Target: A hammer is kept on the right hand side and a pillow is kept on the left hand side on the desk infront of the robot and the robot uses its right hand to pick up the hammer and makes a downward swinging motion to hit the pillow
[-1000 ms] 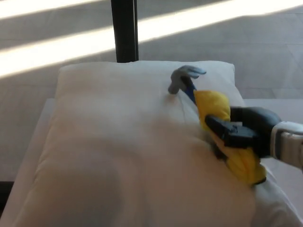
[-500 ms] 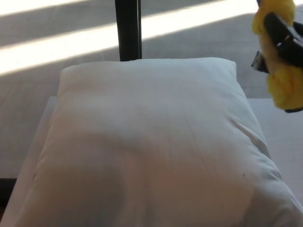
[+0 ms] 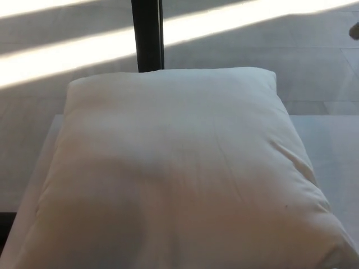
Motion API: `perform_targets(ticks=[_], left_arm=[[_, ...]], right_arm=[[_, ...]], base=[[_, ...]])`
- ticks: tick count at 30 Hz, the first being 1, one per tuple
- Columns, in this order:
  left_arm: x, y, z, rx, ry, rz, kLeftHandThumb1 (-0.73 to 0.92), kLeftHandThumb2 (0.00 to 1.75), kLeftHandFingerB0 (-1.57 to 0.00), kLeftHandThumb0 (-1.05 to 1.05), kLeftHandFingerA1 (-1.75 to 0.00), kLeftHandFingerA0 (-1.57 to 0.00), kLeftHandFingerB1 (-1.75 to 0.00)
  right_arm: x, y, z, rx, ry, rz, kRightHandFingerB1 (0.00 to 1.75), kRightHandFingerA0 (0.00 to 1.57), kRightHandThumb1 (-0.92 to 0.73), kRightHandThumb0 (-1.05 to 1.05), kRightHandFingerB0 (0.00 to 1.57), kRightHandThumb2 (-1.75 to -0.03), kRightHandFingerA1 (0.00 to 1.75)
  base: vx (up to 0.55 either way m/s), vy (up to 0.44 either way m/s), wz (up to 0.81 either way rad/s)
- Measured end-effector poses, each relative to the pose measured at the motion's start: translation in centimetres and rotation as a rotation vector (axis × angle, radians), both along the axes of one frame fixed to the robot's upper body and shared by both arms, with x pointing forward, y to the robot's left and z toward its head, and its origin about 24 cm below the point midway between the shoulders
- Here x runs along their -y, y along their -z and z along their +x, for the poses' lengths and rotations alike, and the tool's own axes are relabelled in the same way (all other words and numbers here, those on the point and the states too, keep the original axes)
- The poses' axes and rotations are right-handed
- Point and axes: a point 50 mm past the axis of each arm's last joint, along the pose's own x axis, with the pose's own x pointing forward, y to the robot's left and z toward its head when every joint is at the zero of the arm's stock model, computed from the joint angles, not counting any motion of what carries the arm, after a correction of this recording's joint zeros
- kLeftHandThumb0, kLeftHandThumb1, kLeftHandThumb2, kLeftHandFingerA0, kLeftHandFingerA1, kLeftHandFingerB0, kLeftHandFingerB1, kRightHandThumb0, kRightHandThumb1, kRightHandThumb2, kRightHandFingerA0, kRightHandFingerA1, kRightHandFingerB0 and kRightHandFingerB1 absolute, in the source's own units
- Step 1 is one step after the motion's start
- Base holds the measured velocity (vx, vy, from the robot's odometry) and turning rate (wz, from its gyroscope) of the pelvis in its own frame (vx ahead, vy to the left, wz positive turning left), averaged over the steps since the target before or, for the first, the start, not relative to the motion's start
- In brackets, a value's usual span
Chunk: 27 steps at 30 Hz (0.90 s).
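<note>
Head view, hammer raised out of frame. The plump white fabric pillow (image 3: 174,174) filled the white desk (image 3: 331,145) and lay undisturbed. Half a second before, the right hand, clamped on the yellow-handled hammer, occupied the upper right corner; a second before, the hammer head rested on the pillow. Now only a small dark sliver (image 3: 354,31) showed at the right edge, too little to identify. Neither hand was visible, so their grip could not be told. This suggested the top of a backswing preceding another downward strike.
</note>
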Motion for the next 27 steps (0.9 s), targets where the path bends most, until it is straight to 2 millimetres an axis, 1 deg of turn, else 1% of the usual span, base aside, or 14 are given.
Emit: perform_targets(ticks=[1, 2, 3, 4, 7, 14, 16, 18, 19, 20, 21, 22, 23, 27], left_arm=[[0.0, 0.0, 0.0, 0.000, 0.000, 0.000, 0.69, 0.61, -0.52, -0.57, -0.48, -0.64, -0.42], [0.0, 0.0, 0.0, 0.000, 0.000, 0.000, 0.69, 0.61, -0.53, -0.56, -0.48, -0.65, -0.43], [0.0, 0.0, 0.0, 0.000, 0.000, 0.000, 0.69, 0.61, -0.53, -0.56, -0.48, -0.65, -0.43], [0.0, 0.0, 0.0, 0.000, 0.000, 0.000, 0.68, 0.61, -0.54, -0.57, -0.48, -0.66, -0.43], [0.0, 0.0, 0.0, -0.001, 0.000, 0.000, 0.69, 0.61, -0.54, -0.57, -0.48, -0.66, -0.43], [0.0, 0.0, 0.0, -0.002, 0.001, 0.000, 0.70, 0.62, -0.51, -0.55, -0.46, -0.63, -0.42], [0.0, 0.0, 0.0, -0.002, 0.001, 0.000, 0.70, 0.61, -0.54, -0.57, -0.48, -0.65, -0.43], [0.0, 0.0, 0.0, -0.002, 0.001, 0.000, 0.70, 0.61, -0.54, -0.57, -0.48, -0.65, -0.43], [0.0, 0.0, 0.0, -0.002, 0.001, 0.000, 0.69, 0.61, -0.55, -0.58, -0.49, -0.67, -0.43], [0.0, 0.0, 0.0, -0.002, 0.001, 0.000, 0.69, 0.62, -0.55, -0.56, -0.48, -0.67, -0.43], [0.0, 0.0, 0.0, -0.002, 0.001, 0.000, 0.70, 0.62, -0.53, -0.56, -0.47, -0.66, -0.43], [0.0, 0.0, 0.0, -0.002, 0.001, 0.000, 0.69, 0.61, -0.54, -0.56, -0.48, -0.66, -0.43], [0.0, 0.0, 0.0, -0.002, 0.001, 0.000, 0.70, 0.61, -0.53, -0.55, -0.47, -0.65, -0.43], [0.0, 0.0, 0.0, -0.002, 0.002, 0.000, 0.69, 0.62, -0.55, -0.57, -0.49, -0.66, -0.44]], right_arm=[[0.2, 0.5, -0.1, -0.017, 0.009, -0.018, 1.34, 1.27, -0.44, -0.26, 1.11, -1.20, 1.44], [0.3, 1.1, -0.2, -0.040, 0.019, -0.038, 1.64, 1.00, -0.41, -0.21, 0.83, -1.23, 1.75], [0.4, 1.7, -0.3, -0.059, 0.025, -0.057, 1.64, 1.00, -0.41, -0.21, 0.83, -1.23, 1.75], [0.5, 2.2, -0.4, -0.078, 0.031, -0.073, 1.58, 0.97, -0.49, -0.21, 0.80, -1.07, 1.75], [0.9, 3.9, -0.8, -0.141, 0.051, -0.135, 1.54, 0.95, -0.56, -0.25, 0.80, -1.01, 1.75], [1.7, 7.2, -1.9, -0.277, 0.087, -0.273, 1.47, 0.92, -0.54, -0.29, 0.78, -1.04, 1.69], [2.0, 8.0, -2.3, -0.315, 0.096, -0.325, 1.18, 0.97, -0.61, -0.26, 0.86, -0.95, 1.66], [2.4, 8.8, -2.7, -0.360, 0.108, -0.392, 1.18, 0.97, -0.61, -0.26, 0.86, -0.95, 1.66], [2.5, 9.1, -2.8, -0.374, 0.112, -0.414, 1.02, 1.19, -0.56, -0.29, 0.89, -1.09, 1.30], [2.6, 9.5, -3.0, -0.397, 0.116, -0.447, 0.80, 0.98, -0.62, -0.27, 0.90, -0.83, 1.64], [2.8, 9.8, -3.2, -0.415, 0.119, -0.474, 0.76, 1.22, -0.51, -0.31, 0.81, -1.00, 1.31], [2.9, 10.2, -3.3, -0.432, 0.121, -0.503, 0.78, 1.22, -0.52, -0.31, 0.84, -0.99, 1.32], [3.0, 10.4, -3.5, -0.442, 0.121, -0.525, 0.78, 0.97, -0.65, -0.28, 0.92, -0.84, 1.62], [3.2, 10.8, -3.6, -0.458, 0.117, -0.657, 0.97, 0.93, -0.60, -0.23, 0.89, -0.86, 1.67]], base=[[0.00, 0.000, 0.00], [0.00, 0.000, 0.00], [0.00, 0.000, 0.00], [0.00, 0.000, 0.00], [0.00, 0.000, 0.00], [0.00, 0.000, 0.00], [0.00, 0.000, 0.00], [0.00, 0.000, 0.00], [0.00, 0.000, 0.00], [0.00, 0.000, 0.00], [0.00, 0.000, 0.00], [0.00, 0.000, 0.00], [0.00, 0.000, 0.00], [0.00, 0.000, 0.00]])
